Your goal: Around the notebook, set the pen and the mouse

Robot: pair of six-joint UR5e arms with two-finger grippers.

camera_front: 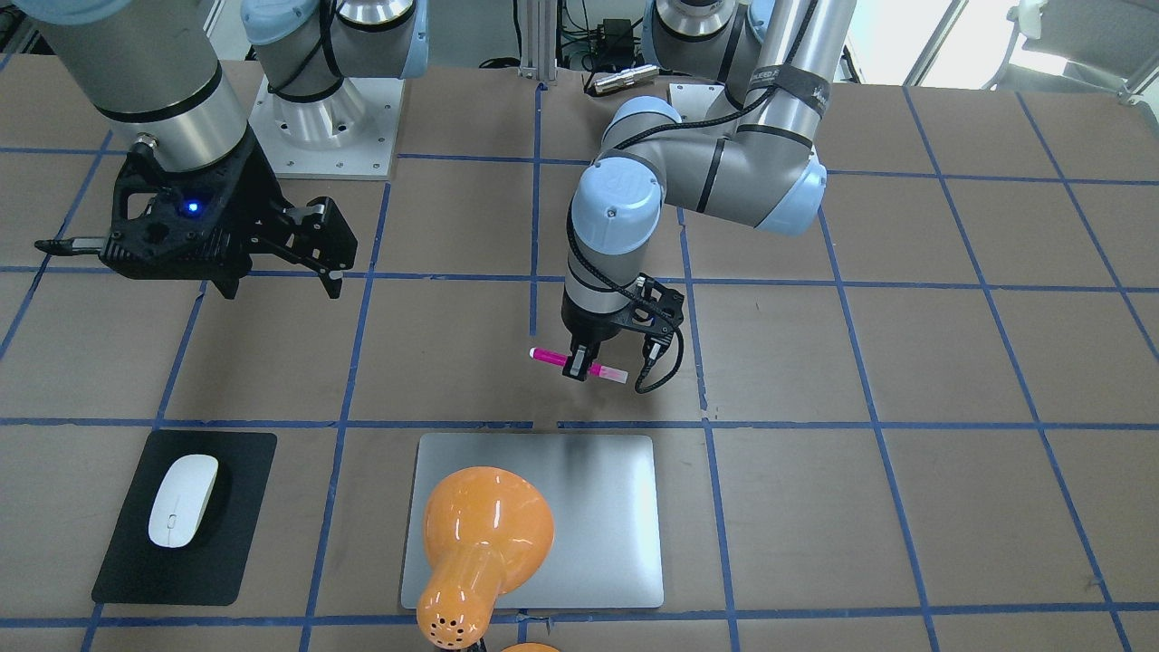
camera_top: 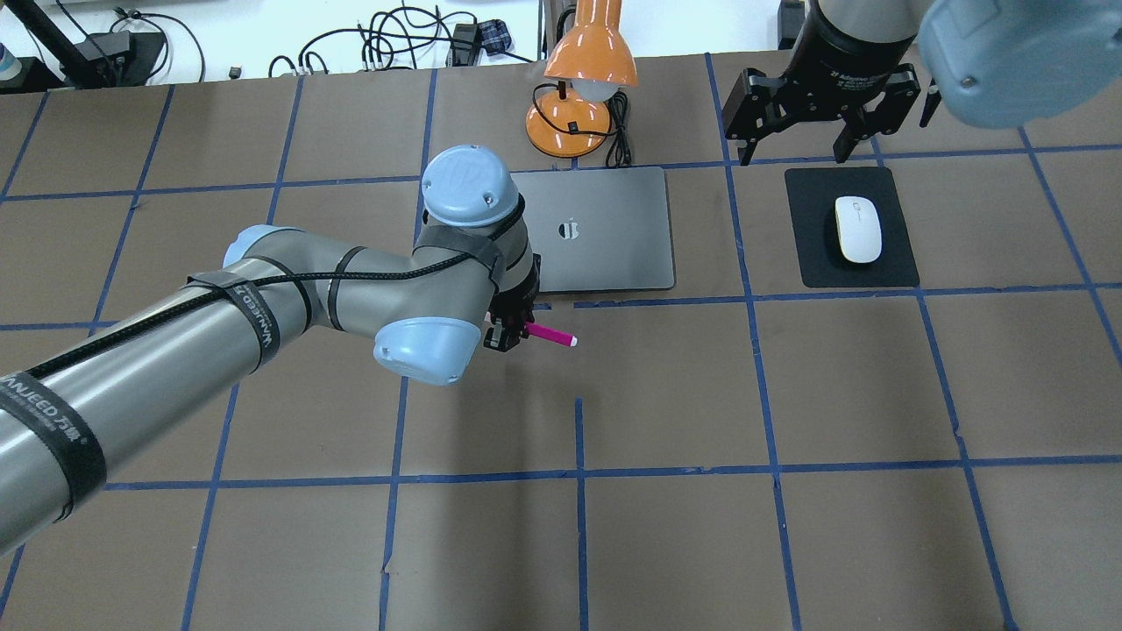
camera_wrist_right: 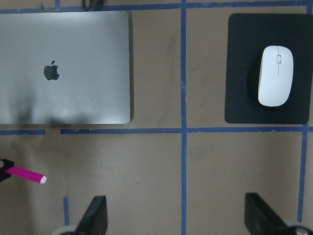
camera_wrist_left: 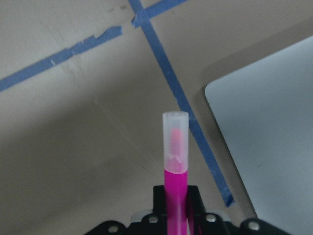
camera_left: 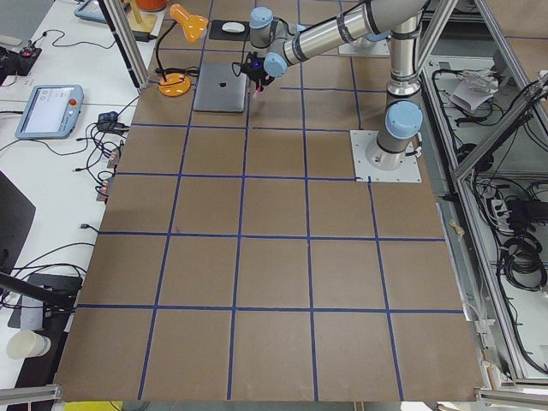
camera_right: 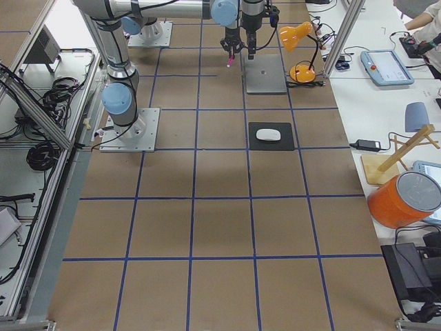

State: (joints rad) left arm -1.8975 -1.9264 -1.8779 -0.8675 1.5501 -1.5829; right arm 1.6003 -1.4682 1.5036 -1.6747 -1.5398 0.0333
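**L gripper (camera_front: pixel 579 364) has pen (camera_front: pixel 547 356); mouse (camera_front: pixel 184 500) on mat (camera_front: pixel 240 543)**

Front view: L gripper jaws clamped on pen mid-shaft, centre frame. The pen lies horiz., just above notebook (camera_front: pixel 589 516) top edge, apart from it. The mouse sits lower left on black mat, well apart from notebook. R gripper (camera_front: pixel 281 288) upper left, jaws wide apart. An orange lamp (camera_front: pixel 484 534) overlaps notebook's lower-left part.

Robotics lab: table (camera_left: pixel 274 257) w/ blue tape grid, alu frame (camera_left: pixel 122 44), teach pendant (camera_left: pixel 43 110), loose cables (camera_top: pixel 386 39).
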